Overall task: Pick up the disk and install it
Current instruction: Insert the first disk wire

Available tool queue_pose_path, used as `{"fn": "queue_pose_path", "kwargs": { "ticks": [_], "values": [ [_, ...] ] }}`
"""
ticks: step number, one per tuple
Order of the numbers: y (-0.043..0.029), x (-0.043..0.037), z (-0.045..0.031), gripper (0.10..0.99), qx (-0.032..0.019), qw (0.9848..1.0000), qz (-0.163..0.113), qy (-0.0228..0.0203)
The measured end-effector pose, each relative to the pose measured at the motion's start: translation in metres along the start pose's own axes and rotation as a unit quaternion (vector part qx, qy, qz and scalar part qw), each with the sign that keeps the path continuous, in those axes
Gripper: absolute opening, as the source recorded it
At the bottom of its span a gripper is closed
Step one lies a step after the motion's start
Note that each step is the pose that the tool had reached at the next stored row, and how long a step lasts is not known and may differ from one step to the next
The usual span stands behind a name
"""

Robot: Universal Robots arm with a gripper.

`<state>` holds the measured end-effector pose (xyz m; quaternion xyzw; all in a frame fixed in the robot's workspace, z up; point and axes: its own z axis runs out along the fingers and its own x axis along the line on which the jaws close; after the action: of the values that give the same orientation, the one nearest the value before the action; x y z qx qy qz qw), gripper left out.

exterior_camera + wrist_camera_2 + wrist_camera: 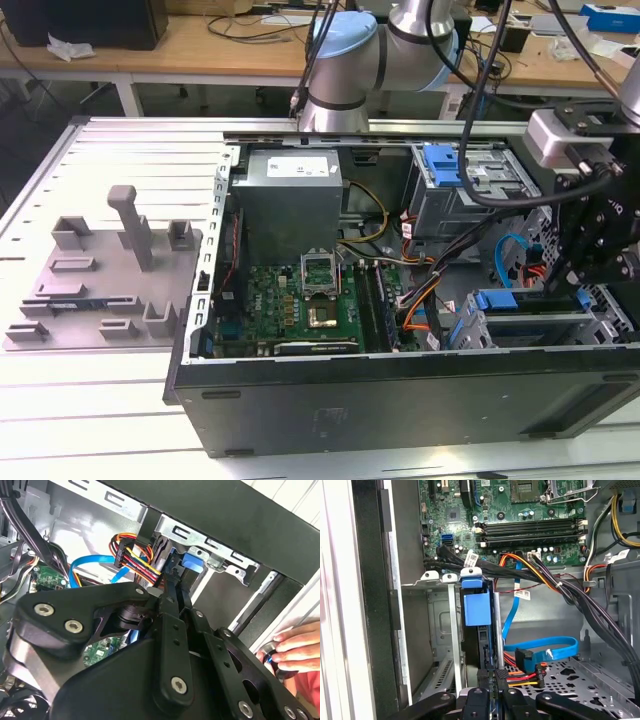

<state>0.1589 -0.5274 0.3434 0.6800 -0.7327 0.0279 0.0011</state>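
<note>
The disk [479, 647] stands edge-on inside the metal drive cage [436, 630] of the open computer case, and its blue plastic end [476, 602] points toward the motherboard. In the exterior view its blue rail [512, 300] shows in the cage at the case's front right corner. My gripper [492, 674] hangs straight over the disk's near end. Its two black fingers are shut close together, with the tips at the disk's edge. In the second wrist view the fingers [172, 592] reach toward the blue end [192, 562]. The black gripper body [598, 245] sits at the exterior view's right.
Bundles of black, orange and blue cables [545, 647] run beside the cage. The motherboard [300, 300] and power supply [290, 195] fill only the case's left part in the exterior view. A grey fixture plate [105, 275] with upright posts lies at the exterior view's left. A person's hand [292, 647] rests outside the case wall.
</note>
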Motion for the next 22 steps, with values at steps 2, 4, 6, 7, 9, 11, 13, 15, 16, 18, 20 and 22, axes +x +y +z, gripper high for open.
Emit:
{"fn": "queue_pose_path", "kwargs": {
  "ticks": [2,4,6,7,9,11,13,15,16,18,20,22],
  "values": [
    [0.0,0.0,0.0006,0.169,0.0,1.0,0.0,0.0],
    [0.0001,0.0,0.0013,0.169,0.0,1.0,-0.001,0.0],
    [0.0001,-0.0001,0.0017,0.169,0.0001,1.0,-0.002,0.0],
    [0.0001,-0.0001,0.0019,0.169,0.0001,1.0,-0.002,-0.0001],
    [0.0001,-0.0001,0.0021,0.169,0.0001,1.0,-0.003,-0.0001],
    [0.0001,-0.0001,0.0024,0.169,0.0001,1.0,-0.004,-0.0002],
    [0.0001,0.0,0.0031,0.169,0.0002,1.0,-0.005,-0.0003],
    [0.0001,0.0002,0.0038,0.169,0.0002,1.0,-0.006,-0.0003],
    [0.0001,0.0003,0.004,0.169,0.0002,1.0,-0.006,-0.0003],
    [0.0001,0.0007,0.0046,0.169,0.0002,1.0,-0.007,-0.0004],
    [0.0001,0.0015,0.005,0.169,0.0001,1.0,-0.007,-0.0003],
    [0.0,0.0023,0.0057,0.169,-0.0002,1.0,-0.007,-0.0004]
  ]
}}
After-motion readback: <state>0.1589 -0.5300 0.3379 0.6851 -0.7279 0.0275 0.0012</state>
